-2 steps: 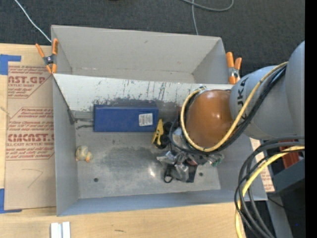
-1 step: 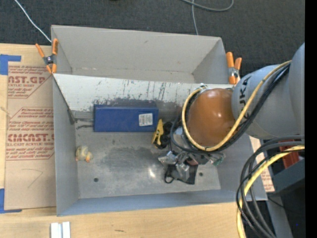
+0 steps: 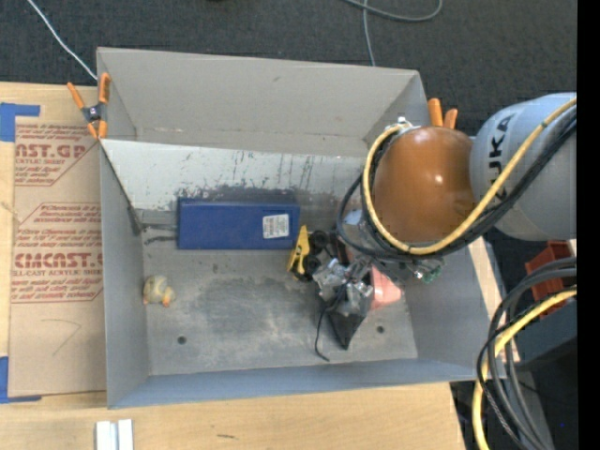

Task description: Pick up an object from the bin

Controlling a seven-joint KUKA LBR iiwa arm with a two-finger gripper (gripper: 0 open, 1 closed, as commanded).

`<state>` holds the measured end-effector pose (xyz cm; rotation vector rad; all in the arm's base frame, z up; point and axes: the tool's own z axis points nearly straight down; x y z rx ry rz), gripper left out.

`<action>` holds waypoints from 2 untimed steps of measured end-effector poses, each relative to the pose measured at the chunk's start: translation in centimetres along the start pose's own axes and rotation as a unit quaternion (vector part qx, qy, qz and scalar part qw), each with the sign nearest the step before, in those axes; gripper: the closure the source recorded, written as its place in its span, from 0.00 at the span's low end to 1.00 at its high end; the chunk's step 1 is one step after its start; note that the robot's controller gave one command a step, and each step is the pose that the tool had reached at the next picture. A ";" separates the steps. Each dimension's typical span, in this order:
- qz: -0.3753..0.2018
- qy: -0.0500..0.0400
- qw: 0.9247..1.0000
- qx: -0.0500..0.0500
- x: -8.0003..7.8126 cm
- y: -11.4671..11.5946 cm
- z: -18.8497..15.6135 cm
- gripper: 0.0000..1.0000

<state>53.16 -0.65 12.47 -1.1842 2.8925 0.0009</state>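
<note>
Orange cover (image 3: 422,186) of the arm hangs over the bin (image 3: 253,101), right side. Below it the gripper (image 3: 345,284) sits low among a yellow-black thing (image 3: 300,249), a pink piece (image 3: 386,292) and a black wedge (image 3: 342,329). If it grasps one, I cannot tell; nothing seems lifted yet.

The orange cover (image 3: 422,184) sits right over the hand (image 3: 349,284) and hides most of it. A pink thing (image 3: 386,293) peeks out beside it, mostly covered, its kind unclear. The yellow and black thing (image 3: 301,249) is half tucked under too. The white label (image 3: 276,226) on the blue box (image 3: 225,223) is too small to read. The arm (image 3: 534,167) runs off the right edge.
</note>
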 end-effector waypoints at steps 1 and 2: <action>0.000 0.000 1.000 0.000 0.0 0.0 0.0 1.00; -0.013 -0.002 1.000 0.000 -1.5 0.1 -9.5 1.00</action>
